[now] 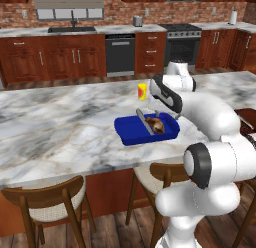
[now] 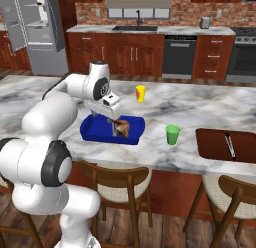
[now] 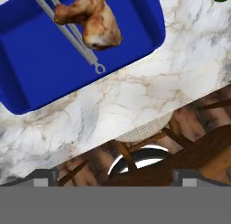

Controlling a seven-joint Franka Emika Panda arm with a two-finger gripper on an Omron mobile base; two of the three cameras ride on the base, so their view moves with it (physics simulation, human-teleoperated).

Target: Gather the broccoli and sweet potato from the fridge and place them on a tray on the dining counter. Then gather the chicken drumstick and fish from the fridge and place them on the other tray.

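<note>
Drumstick: in the left base view the browned roast chicken drumstick [image 1: 157, 125] lies inside the deep-blue rectangular plastic tray [image 1: 131, 132] on the grey-veined marble bench [image 1: 60, 122], beside a pair of slim metal tongs [image 1: 144, 121] propped across the tray. The two-finger gripper [image 1: 158, 112] hangs just above the tray, partly masked by the white wrist; a small yellow cup [image 1: 143, 91] stands behind. Right base view adds what the left lacks: a fuller view of the second, dark-brown wooden tray [image 2: 227, 145] carrying a thin utensil, well apart to the right, a green plastic cup [image 2: 173, 134] between the two trays, and the open grey fridge [image 2: 39, 32] at far left. Here the gripper [image 2: 116, 123] reads released, jaws spread, holding nothing, off to the near side of the drumstick [image 2: 123, 126]. Hand view gives the top-down outline: drumstick [image 3: 90, 21] touching the tongs [image 3: 67, 29], fat meaty end toward the tray's near rim, narrow bone end inward. Judgement: light, firm but greasy-skinned, likely slippery; best pinched across the thick meaty part, not the tapered bone.
</note>
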